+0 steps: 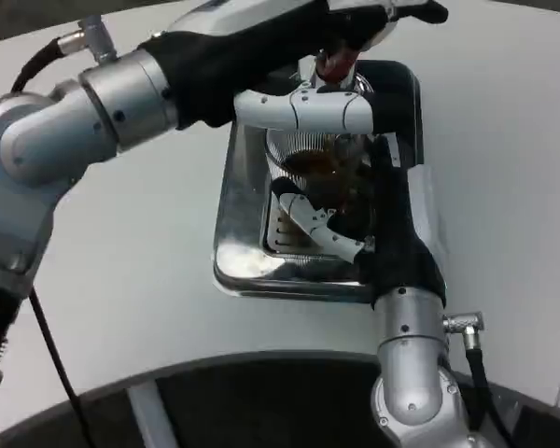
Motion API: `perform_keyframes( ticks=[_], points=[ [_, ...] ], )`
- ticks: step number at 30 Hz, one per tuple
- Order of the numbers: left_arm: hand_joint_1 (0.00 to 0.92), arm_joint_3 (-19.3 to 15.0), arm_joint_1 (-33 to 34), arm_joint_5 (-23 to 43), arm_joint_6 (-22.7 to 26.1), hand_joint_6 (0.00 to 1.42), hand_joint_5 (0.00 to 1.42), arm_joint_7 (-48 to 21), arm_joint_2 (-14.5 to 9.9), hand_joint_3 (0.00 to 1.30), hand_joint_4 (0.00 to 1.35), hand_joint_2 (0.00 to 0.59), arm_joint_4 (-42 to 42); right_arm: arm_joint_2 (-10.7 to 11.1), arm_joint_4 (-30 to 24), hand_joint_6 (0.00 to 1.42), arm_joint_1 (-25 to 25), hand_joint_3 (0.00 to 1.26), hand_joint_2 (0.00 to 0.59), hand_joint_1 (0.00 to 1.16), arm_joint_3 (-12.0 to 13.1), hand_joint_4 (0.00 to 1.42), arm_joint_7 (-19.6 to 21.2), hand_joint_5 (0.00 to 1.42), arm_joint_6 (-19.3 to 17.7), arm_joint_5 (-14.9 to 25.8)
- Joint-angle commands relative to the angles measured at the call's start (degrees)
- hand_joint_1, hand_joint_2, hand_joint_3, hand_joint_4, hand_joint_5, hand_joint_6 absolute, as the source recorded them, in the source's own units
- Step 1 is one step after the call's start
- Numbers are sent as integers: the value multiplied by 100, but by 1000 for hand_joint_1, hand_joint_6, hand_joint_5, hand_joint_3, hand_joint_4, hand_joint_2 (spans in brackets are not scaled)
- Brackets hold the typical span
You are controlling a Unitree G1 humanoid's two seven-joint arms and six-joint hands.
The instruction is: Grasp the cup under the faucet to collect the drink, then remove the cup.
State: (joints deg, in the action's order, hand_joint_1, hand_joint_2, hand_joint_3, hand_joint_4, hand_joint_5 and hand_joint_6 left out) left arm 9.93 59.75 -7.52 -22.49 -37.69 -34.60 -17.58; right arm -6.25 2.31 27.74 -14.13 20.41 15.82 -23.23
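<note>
- One head view, set high on the robot, looks steeply down and forward over the white table [149, 271].
- It sits close: both silver forearms enter from the lower corners, crossing above the steel drip tray [243, 271].

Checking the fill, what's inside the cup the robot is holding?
Dark brown drink shows inside the cup. The right hand wraps it, hiding the lower part and the exact level.
</note>
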Motion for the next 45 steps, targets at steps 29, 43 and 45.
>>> perform_keyframes(
  ticks=[29, 43, 45],
  points=[
    [0, 61, -314, -270, -37, 144, 87, -96, -224, 147, 48, 103, -149, -532, 702, 439, 112, 292, 249, 802, -88, 378, 948, 463, 99, 90],
    [0, -188, -468, -9, -256, 173, 139, 157, -98, 128, 68, 104, -114, -419, 641, 468, 47, 345, 250, 800, -41, 410, 974, 486, 7, 143],
    [0, -261, -505, 19, -311, 175, 151, 220, -84, 128, 78, 103, -102, -403, 627, 469, 41, 347, 250, 800, -29, 410, 965, 487, 6, 142]
  ],
)
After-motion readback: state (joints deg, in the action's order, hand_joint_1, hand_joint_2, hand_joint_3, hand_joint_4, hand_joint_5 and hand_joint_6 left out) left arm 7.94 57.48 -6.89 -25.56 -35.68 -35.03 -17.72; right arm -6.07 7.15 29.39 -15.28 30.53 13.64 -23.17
